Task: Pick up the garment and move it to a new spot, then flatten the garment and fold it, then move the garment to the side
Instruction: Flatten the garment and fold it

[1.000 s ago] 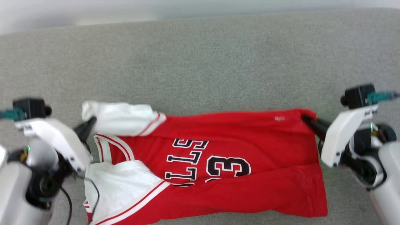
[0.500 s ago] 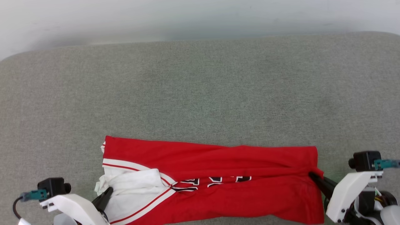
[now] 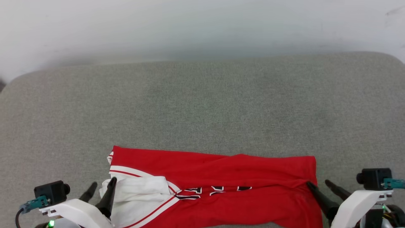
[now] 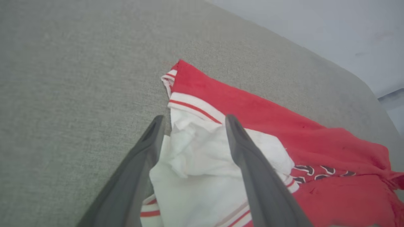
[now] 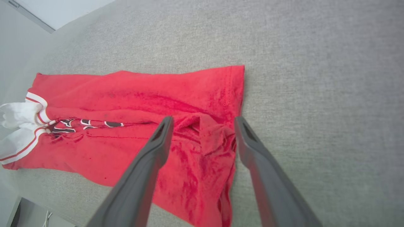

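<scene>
Jaws spread on left gripper [image 3: 102, 183] and right gripper [image 3: 318, 183], neither holding cloth, each straddling an end of the garment [image 3: 221, 174] lying half-folded near the front edge of the grey cushion [image 3: 202, 104]; I'd back both straight off so the fold isn't dragged, then tidy the bunched white sleeve [image 3: 139, 190].

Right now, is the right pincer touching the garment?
Cannot tell: right wrist view has the right pincer straddling the bunched garment; contact unclear.
</scene>
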Available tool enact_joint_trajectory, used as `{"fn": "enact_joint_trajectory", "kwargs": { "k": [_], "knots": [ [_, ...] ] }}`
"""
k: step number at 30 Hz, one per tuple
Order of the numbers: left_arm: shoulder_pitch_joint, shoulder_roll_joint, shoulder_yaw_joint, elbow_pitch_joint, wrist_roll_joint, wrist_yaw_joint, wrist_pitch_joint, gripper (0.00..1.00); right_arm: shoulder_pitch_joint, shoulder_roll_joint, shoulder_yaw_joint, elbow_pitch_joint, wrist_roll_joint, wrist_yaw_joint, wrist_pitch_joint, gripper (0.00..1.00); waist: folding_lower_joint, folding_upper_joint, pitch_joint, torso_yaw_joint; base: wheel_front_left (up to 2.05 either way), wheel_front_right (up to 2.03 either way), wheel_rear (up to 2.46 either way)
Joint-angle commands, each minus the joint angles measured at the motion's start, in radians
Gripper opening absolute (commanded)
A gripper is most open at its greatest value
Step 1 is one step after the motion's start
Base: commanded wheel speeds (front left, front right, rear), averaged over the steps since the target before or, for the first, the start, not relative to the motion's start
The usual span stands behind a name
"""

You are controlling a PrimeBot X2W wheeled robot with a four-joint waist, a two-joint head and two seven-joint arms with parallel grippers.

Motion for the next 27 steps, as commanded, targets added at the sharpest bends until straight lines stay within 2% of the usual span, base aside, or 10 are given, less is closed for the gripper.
{"fn": "enact_joint_trajectory", "kwargs": {
  "k": [1,8,14,19,27],
  "knots": [
    [-0.005,-0.004,0.001,-0.009,0.012,0.006,-0.013,1.0,0.015,0.002,-0.009,-0.012,-0.01,0.0,0.003,1.0,0.0001,0.0,-0.014,0.001,0.0,0.0,0.0],
    [-0.034,-0.037,0.014,-0.1,0.1,0.055,-0.157,1.0,0.04,0.035,-0.142,-0.111,-0.087,0.0,0.099,1.0,0.0001,0.0,-0.043,0.002,0.0,0.0,0.0],
    [-0.063,-0.039,-0.016,-0.158,0.252,0.094,-0.285,1.0,0.051,0.042,-0.256,-0.158,-0.129,0.0,0.239,1.0,0.0001,0.0,-0.041,0.019,0.0,0.0,0.0],
    [-0.075,-0.051,-0.035,-0.198,0.343,0.123,-0.324,1.0,0.038,0.034,-0.275,-0.18,-0.137,0.0,0.339,1.0,0.0001,0.0,-0.012,0.046,0.0,0.0,0.0],
    [-0.113,-0.073,-0.056,-0.233,0.407,0.116,-0.339,1.0,0.002,0.05,-0.247,-0.173,-0.144,0.0,0.405,1.0,0.0001,0.0,0.076,0.103,0.0,0.0,0.0]
  ]
}}
